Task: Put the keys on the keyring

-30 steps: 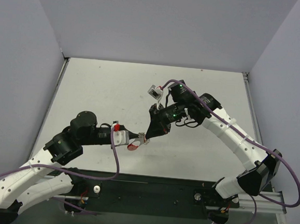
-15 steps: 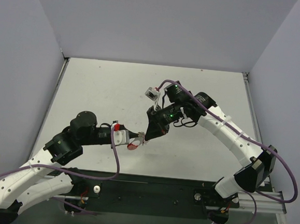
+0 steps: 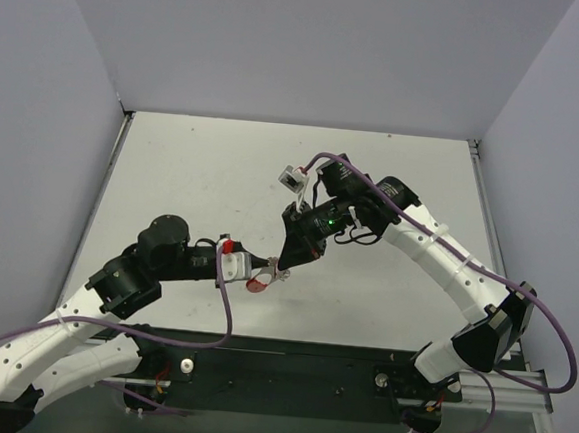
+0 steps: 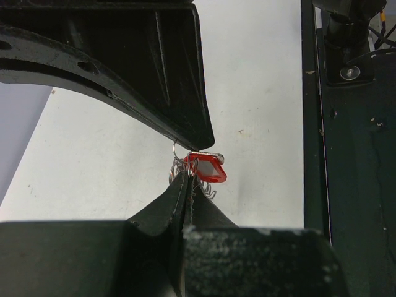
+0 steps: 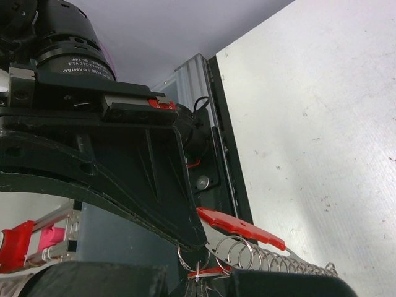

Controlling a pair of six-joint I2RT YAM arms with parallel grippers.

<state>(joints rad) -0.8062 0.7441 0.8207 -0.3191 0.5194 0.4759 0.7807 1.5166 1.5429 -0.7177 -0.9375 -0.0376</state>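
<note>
My two grippers meet tip to tip above the table's near middle. The left gripper (image 3: 269,268) (image 4: 189,177) is shut on the keyring (image 5: 247,230), whose red arc and silvery coils run right from its tip. In the top view the keyring (image 3: 257,284) hangs just below the tips. The right gripper (image 3: 284,265) (image 5: 198,279) is shut on the key (image 5: 216,271), a thin red-headed piece with a small wire ring beside it, held just under the keyring's end. In the left wrist view, silver coils (image 4: 176,167) show on both sides of my shut fingertips.
The white table (image 3: 203,170) is walled by grey panels at the back and both sides. A black base rail (image 3: 288,369) runs along the near edge. Purple cables (image 3: 223,317) loop off both arms. The left arm's big black finger (image 5: 154,185) fills much of the right wrist view.
The right arm has edged slightly left toward the left gripper. Both grips look unchanged, and the keyring still hangs at the meeting point.
</note>
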